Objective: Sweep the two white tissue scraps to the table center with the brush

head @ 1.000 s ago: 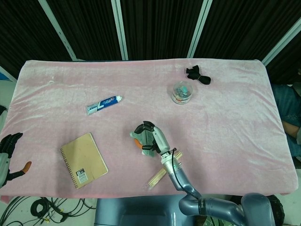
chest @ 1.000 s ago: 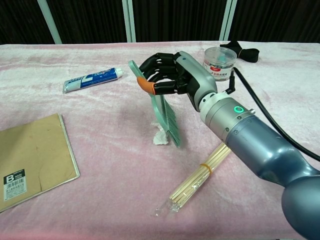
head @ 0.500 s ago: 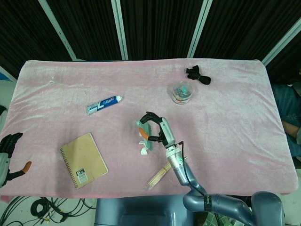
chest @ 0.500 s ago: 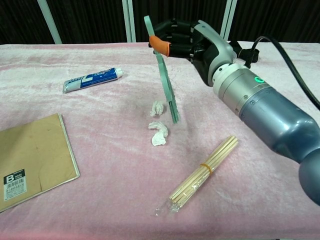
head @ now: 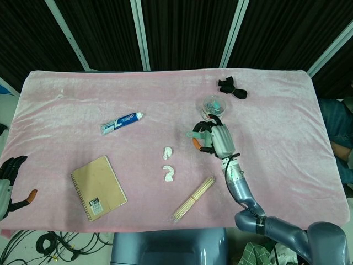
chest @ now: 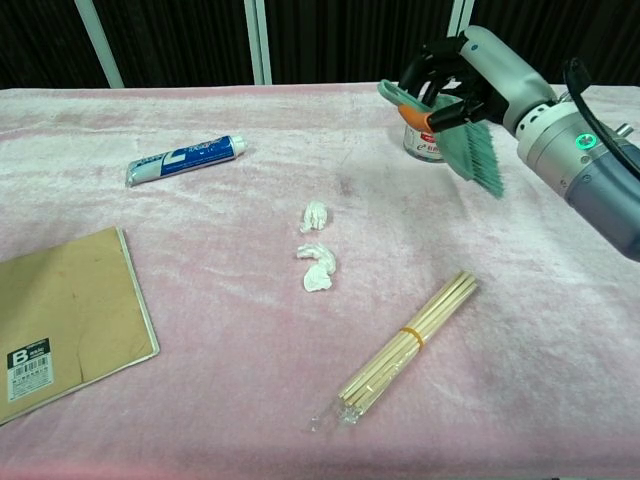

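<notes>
Crumpled tissue scraps (chest: 316, 257) on seemingly velvety pink cloth (chest: 200, 380).

On the pink table cover (head: 83, 105) we list, relative to the notebook (head: 98, 187): toothpaste tube (head: 121, 123) beyond it; two tissue scraps (head: 167, 153) (head: 168, 173) to its right; stick bundle (head: 192, 198) further right; right hand (head: 214, 139) gripping the brush (head: 197, 134); left hand (head: 10, 182) at the notebook's left.

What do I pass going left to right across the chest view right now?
Brown spiral notebook → blue-and-white toothpaste tube → two white tissue scraps → bundle of wooden sticks → right hand holding the green brush.
</notes>
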